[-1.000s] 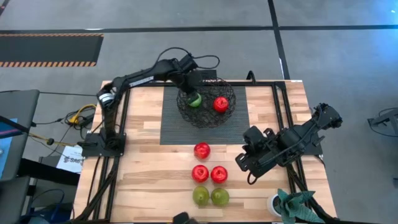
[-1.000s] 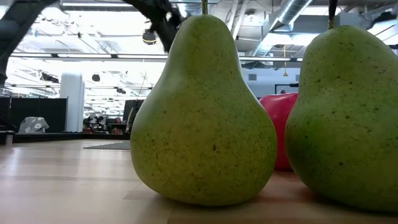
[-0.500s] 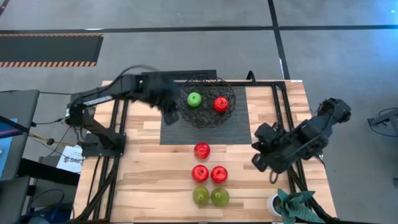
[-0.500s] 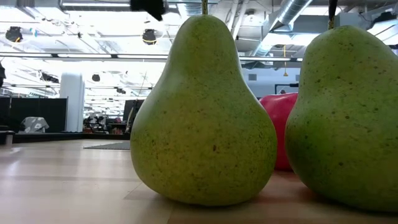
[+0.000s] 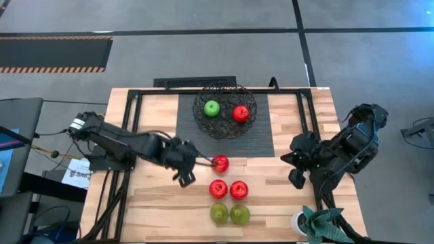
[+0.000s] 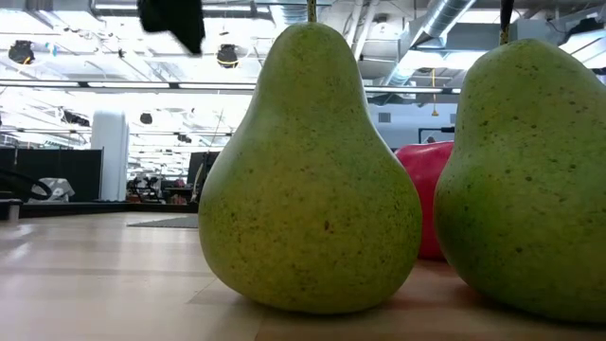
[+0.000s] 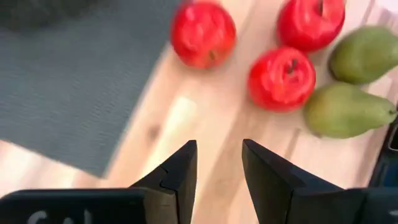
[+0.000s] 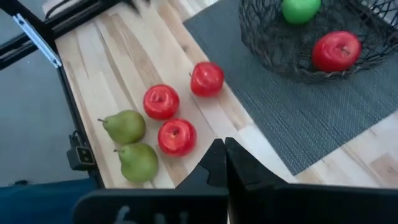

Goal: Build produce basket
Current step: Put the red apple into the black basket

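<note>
The black wire basket (image 5: 225, 110) stands on a dark ribbed mat (image 5: 203, 139) at the table's far middle and holds a bright green apple (image 5: 212, 108) and a red apple (image 5: 241, 113). Three red apples (image 5: 220, 163) (image 5: 218, 188) (image 5: 239, 190) and two yellow-green pears (image 5: 218, 213) (image 5: 239, 215) rest on the wood nearer the front. My left gripper (image 5: 202, 163) is open and empty, just left of the farthest loose red apple (image 7: 203, 32), apart from it. My right gripper (image 8: 225, 155) is shut and empty, raised at the table's right side (image 5: 295, 176).
In the low view the two pears (image 6: 308, 170) (image 6: 530, 170) fill the picture with a red apple (image 6: 426, 189) behind them. A white cup and a green cloth (image 5: 312, 222) sit at the front right corner. Black frame rails (image 5: 135, 108) run along the table's sides. Bare wood lies at the front left.
My left gripper has left the basket and swung toward the table's near edge, coming beside the farthest loose red apple. The green apple stays in the basket. My right arm has drawn back toward the table's right edge.
</note>
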Motion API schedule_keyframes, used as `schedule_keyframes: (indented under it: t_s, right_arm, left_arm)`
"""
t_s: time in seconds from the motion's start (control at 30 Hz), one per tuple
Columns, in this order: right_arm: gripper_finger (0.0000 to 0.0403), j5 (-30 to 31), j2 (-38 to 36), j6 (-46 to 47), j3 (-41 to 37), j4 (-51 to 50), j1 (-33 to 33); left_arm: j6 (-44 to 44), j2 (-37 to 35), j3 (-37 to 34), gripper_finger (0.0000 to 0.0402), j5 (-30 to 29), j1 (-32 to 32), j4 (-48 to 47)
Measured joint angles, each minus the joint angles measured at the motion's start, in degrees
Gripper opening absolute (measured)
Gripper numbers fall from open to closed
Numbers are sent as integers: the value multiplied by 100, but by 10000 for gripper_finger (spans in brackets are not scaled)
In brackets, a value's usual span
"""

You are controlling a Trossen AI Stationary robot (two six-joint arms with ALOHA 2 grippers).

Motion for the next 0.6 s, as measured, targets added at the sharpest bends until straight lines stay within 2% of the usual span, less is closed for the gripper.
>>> schedule_keyframes:
  t_s: [0.1, 0.17, 0.3, 0.47, 0.6]
  right_arm:
    - [1, 236, 0, 15, 0, 1, 68]
    - [1, 333, 0, 57, 0, 0, 56]
    - [1, 601, -2, 130, -157, 1, -158]
    - [1, 1018, 2, 593, -701, 0, -649]
    - [1, 1044, 4, 1066, -1137, 1, -1160]
  left_arm:
    - [-199, 0, -756, 105, 370, 8, 1045]
    - [-237, 0, -1080, 99, 407, 19, 1674]
    - [-118, 0, -1314, 89, 389, 67, 2515]
    - [264, 0, -1316, 82, 101, 113, 2639]
    - [275, 0, -1332, 79, -64, 114, 2336]
